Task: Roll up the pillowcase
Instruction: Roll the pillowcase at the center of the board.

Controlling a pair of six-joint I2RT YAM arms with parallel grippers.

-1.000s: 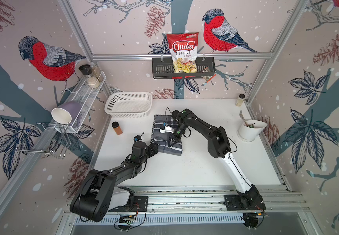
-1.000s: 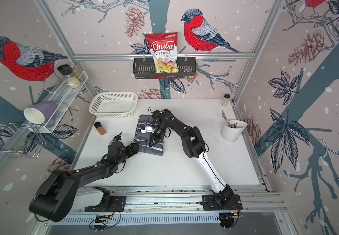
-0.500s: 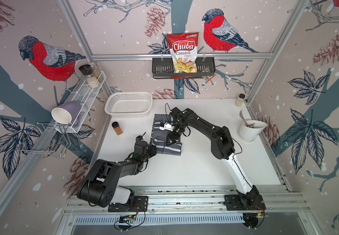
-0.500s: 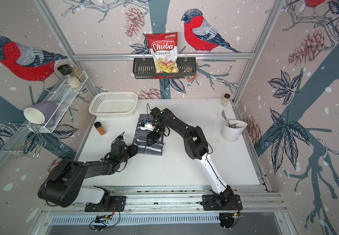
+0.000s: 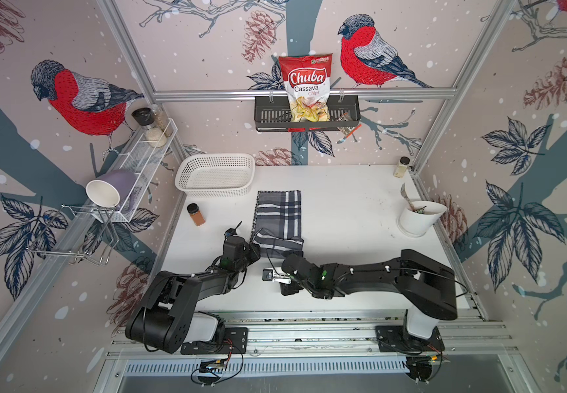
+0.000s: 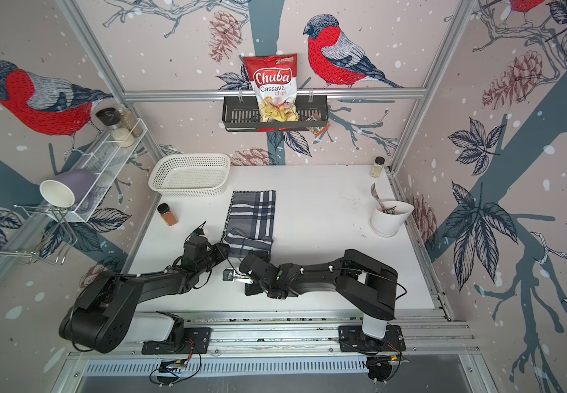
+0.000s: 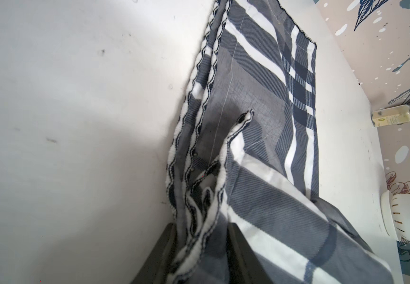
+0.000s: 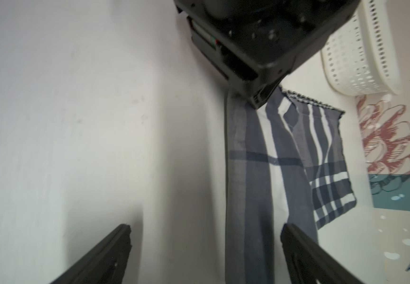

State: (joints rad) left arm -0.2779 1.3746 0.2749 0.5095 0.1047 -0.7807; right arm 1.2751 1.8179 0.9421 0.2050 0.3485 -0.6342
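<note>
The pillowcase (image 5: 279, 217) (image 6: 253, 216) lies on the white table (image 5: 346, 211) as a long narrow folded strip, running from the basket toward the arms, its near end rumpled. My left gripper (image 5: 254, 249) (image 7: 202, 236) is at the strip's near left corner and is shut on the bunched stitched edges. The right gripper (image 5: 288, 255) (image 8: 205, 228) sits low at the strip's near end with its jaws wide open. In the right wrist view the pillowcase (image 8: 250, 196) reaches between the jaws, nearer one finger, and nothing is gripped.
A white perforated basket (image 5: 217, 190) stands just beyond the strip's far end. An orange spice jar (image 5: 196, 215) is to its left. At the right edge are a white cup with a fork (image 5: 416, 223) and a small bottle (image 5: 401, 167).
The right arm has drawn back from over the middle of the cloth to its near end and its gripper has opened. The left gripper has closed on the near left corner.
</note>
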